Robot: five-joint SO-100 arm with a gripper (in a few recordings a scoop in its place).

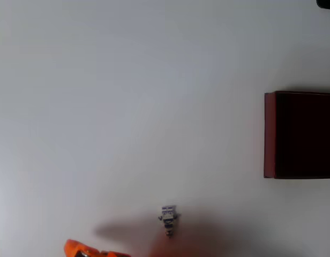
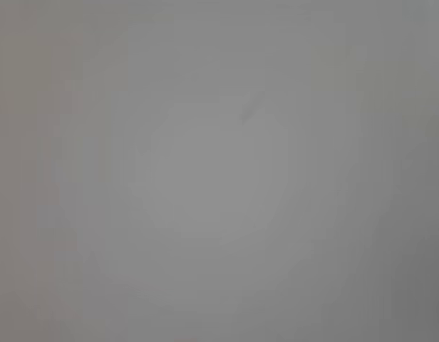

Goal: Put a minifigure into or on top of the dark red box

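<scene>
— Two things lie on the white table in the overhead view, as we read it: the minifigure low in the picture, a little right of centre, and the dark red box at the right edge, about halfway up.

— We agree. How does the figure lie?

— Flat on the table, we think, its pale grey-and-white body pointing up and down the picture, with small blue and dark marks on it. It is too small and soft for us to tell more. A faint shadow spreads around and to the left of it.

— And the box?

— We see its red left wall and the near-black inside; its right part is cut off by the frame. It stands well apart from the figure, up and to the right of it. We see nothing inside it.

— What of the arm?

— We see an orange piece of the gripper at the bottom edge, left of the figure and not touching it. So little of it shows that we cannot tell whether its fingers are spread or closed, and we see nothing held in it.

— One more small thing: a dark object sits in the top right corner, cut by the frame; we cannot say what it is.

— Then the wrist view?

— We see a plain grey blurred surface there, with one faint short diagonal mark above centre
</scene>
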